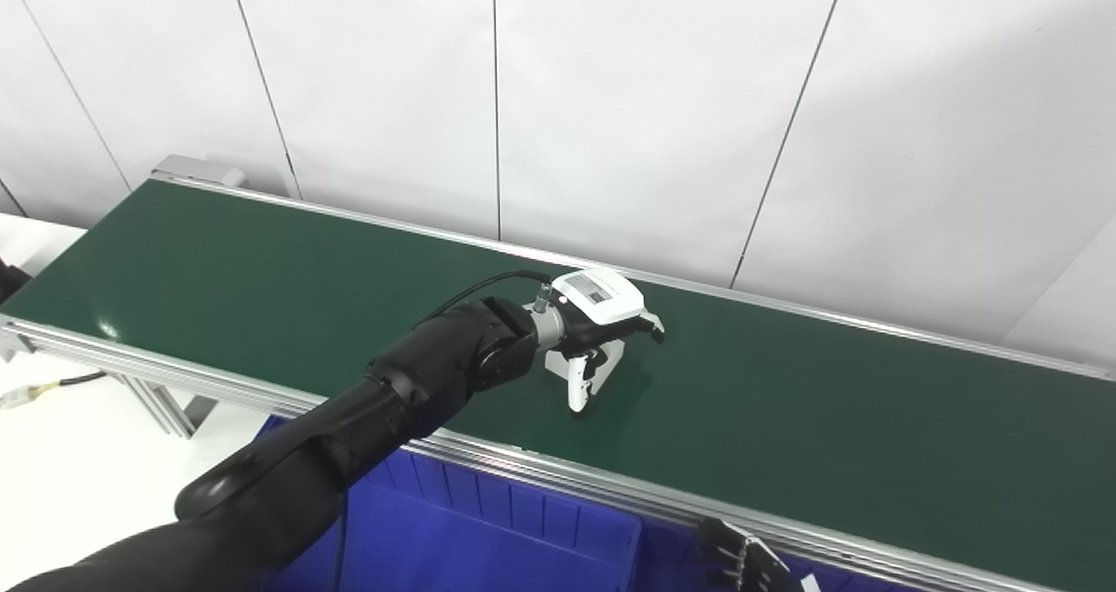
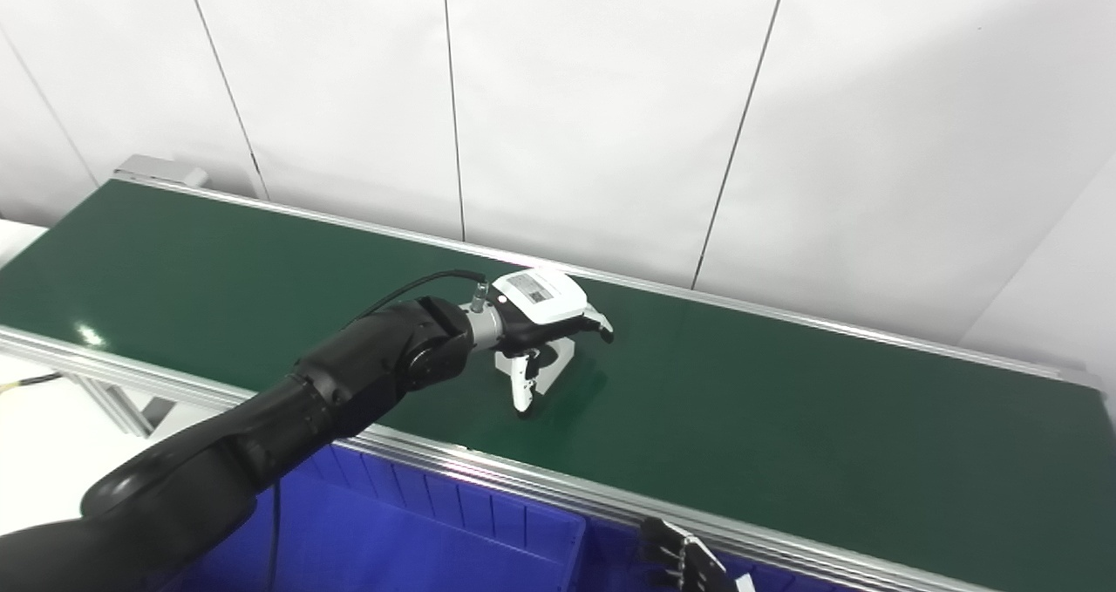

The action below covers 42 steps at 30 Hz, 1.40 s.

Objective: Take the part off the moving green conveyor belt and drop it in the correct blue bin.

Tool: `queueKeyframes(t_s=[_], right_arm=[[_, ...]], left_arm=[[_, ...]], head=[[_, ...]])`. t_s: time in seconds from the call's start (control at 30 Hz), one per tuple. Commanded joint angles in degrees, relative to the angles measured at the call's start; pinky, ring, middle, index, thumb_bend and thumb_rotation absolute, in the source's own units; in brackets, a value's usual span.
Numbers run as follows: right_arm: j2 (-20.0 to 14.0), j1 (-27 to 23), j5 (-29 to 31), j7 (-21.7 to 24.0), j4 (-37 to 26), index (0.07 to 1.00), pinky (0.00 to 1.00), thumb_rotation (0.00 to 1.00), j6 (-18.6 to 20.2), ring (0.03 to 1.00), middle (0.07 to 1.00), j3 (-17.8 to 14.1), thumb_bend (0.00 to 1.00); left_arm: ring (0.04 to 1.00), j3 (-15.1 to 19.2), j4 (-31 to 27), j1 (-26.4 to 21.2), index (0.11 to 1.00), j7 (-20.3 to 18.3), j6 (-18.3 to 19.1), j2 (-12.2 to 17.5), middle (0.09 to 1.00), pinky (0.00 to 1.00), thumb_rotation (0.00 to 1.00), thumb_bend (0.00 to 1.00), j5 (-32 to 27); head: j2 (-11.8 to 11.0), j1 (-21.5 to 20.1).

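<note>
Part: light grey, under the left hand near the frame's centre, partly hidden by it.
Left hand: palm down over the belt's middle, fingers curled downward with the thumb pointing at the belt, as for a grasp from above; the part is between them.
Left arm: reaches from the lower left across the near rail, so the hand arrives over the belt.
Conveyor belt: dark green, runs from upper left to right edge; bare surface all round the hand.
Blue bin: lower centre, just below the near rail, placed for a short drop.
Right hand: bottom edge, only its fingertips show, apparently waiting; its opening cannot be told.
</note>
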Motion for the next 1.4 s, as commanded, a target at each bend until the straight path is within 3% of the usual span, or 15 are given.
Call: queueKeyframes(t_s=[0.0, 0.13, 0.37, 0.53, 0.7, 0.8, 0.83, 0.9, 0.97, 1.13, 1.37], right_arm=[[0.57, -0.68, 0.34, -0.47, -1.88, 0.778, 0.66, 0.15, -2.61, 0.753, 0.862, -0.09, 0.8], [0.62, -0.63, 0.31, -0.53, -1.78, 0.779, 0.66, 0.17, -2.61, 0.754, 0.861, -0.08, 0.8], [0.72, -0.35, 0.24, -0.74, -2.08, 0.779, 0.65, 0.18, -2.61, 0.752, 0.861, -0.14, 0.81], [0.9, -0.27, 0.23, -0.75, -2.25, 0.778, 0.65, 0.18, -2.61, 0.747, 0.858, -0.08, 0.81], [0.97, -0.09, 0.35, -0.45, -2.58, 0.774, 0.66, 0.17, -2.61, 0.756, 0.862, -0.06, 0.8], [0.97, -0.09, 0.61, -0.16, -2.44, 0.779, 0.67, 0.16, -2.61, 0.76, 0.863, -0.17, 0.8], [0.94, -0.1, 0.45, -0.25, -2.46, 0.78, 0.66, 0.16, -2.61, 0.761, 0.863, -0.13, 0.8], [0.87, 0.05, 0.11, -0.46, -2.78, 0.78, 0.66, 0.16, -2.61, 0.758, 0.863, -0.02, 0.79], [0.87, 0.09, -0.02, -0.56, -2.93, 0.78, 0.66, 0.16, -2.61, 0.756, 0.862, 0.04, 0.79], [1.01, -0.03, 0.01, -0.72, -2.77, 0.775, 0.65, 0.16, -2.61, 0.751, 0.858, 0.02, 0.8], [0.95, -0.12, 0.55, -0.21, -2.6, 0.781, 0.66, 0.17, -2.6, 0.759, 0.863, -0.14, 0.8]], left_arm=[[0.809, 0.11, 0.06, -2.89, 0.785, 3.24, 0.29, 0.23, 0.806, 0.75, 0.01, 0.98, 0.42], [0.795, -0.69, 1.68, -3.17, 0.763, 5.44, 0.28, 0.07, 0.79, 0.74, 0.0, 0.97, 1.47], [0.752, -1.78, 3.39, -2.89, 0.724, 8.86, 3.37, -0.62, 0.762, 0.72, 0.0, 0.71, 4.03], [0.708, -2.8, 4.6, -2.21, 0.686, 12.15, 6.0, -1.32, 0.729, 0.68, 0.0, 0.72, 5.71], [0.661, -3.04, 5.0, -1.7, 0.675, 13.09, 8.11, -2.04, 0.71, 0.62, 0.0, 0.71, 5.87], [0.594, -3.35, 5.12, -1.64, 0.662, 14.37, 8.25, -2.07, 0.666, 0.53, 0.0, 0.7, 6.14], [0.532, -3.42, 5.06, -1.66, 0.66, 14.69, 8.31, -2.06, 0.646, 0.49, 0.0, 0.59, 6.21], [0.442, -3.51, 4.8, -1.63, 0.589, 15.74, 7.92, -1.89, 0.553, 0.42, 0.0, 0.52, 6.16], [0.421, -3.24, 4.15, -1.66, 0.537, 15.61, 7.51, -1.68, 0.534, 0.42, 0.0, 0.5, 5.45], [0.396, -2.42, 0.89, -1.55, 0.541, 12.98, 8.19, -1.3, 0.504, 0.36, 0.0, 0.5, 4.15], [0.401, -0.51, -10.65, -0.32, 0.528, 3.79, 10.65, 0.15, 0.517, 0.36, 0.0, 0.5, 2.91]], head=[[0.15, -0.03], [0.17, -0.15], [0.56, -0.75], [0.71, -1.46], [0.83, -1.65], [0.83, -1.65], [0.83, -1.65], [1.06, -1.53], [1.12, -1.6], [1.33, -1.51], [1.67, -0.78]])
